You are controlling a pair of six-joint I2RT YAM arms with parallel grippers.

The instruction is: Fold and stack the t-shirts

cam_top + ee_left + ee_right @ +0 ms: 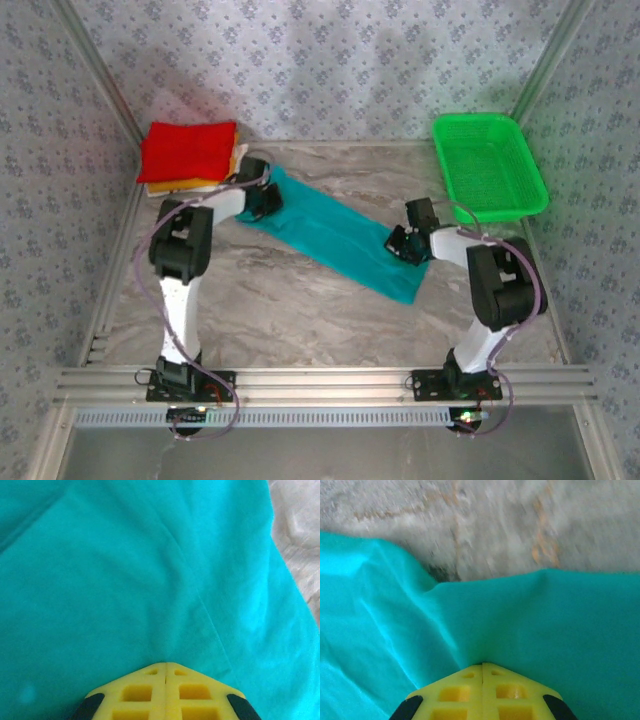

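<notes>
A teal t-shirt (pixel 330 235), folded into a long strip, lies slantwise across the marble table from back left to front right. At its back-left end my left gripper (pixel 265 203) is down on the cloth. In the left wrist view the yellow fingertips (pixel 165 664) meet, shut on a pinch of teal t-shirt (pixel 125 580). At the front-right end sits my right gripper (pixel 403 245). Its tips (pixel 483 664) are shut too, with creases in the teal cloth (pixel 560 620) running into them. A red folded t-shirt (pixel 188 150) tops a stack at the back left, over an orange-yellow one (pixel 228 172) and a white one (pixel 172 188).
A bright green mesh basket (pixel 490 165) stands at the back right. Patterned walls with metal posts close in the table (pixel 300 300) on three sides. Bare marble (pixel 495 525) lies just beyond the shirt's edge by the right gripper.
</notes>
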